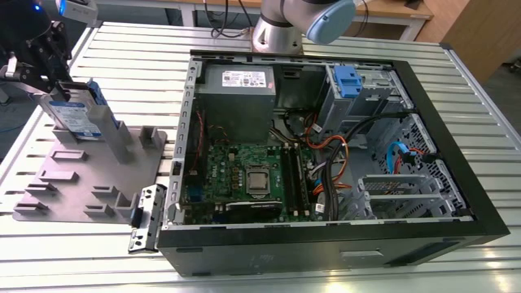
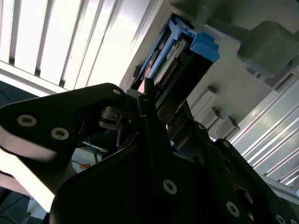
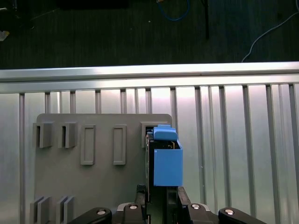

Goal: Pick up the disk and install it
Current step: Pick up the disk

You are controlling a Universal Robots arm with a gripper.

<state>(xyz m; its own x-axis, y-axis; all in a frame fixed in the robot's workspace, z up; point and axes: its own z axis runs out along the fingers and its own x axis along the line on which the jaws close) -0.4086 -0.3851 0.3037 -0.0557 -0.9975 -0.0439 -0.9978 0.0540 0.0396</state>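
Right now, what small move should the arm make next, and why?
Probably a short straight lift, if the grip is secure: the gripper is at the disk, which stands on edge in the grey stand; sideways travel would likely snag its posts.

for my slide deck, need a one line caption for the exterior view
Gripper at the top of the upright disk, at the grey fixture plate beside the open computer case.

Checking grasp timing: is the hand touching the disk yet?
Cannot tell. In the second wrist view the hand straddles the disk, but neither contact nor gap shows plainly.
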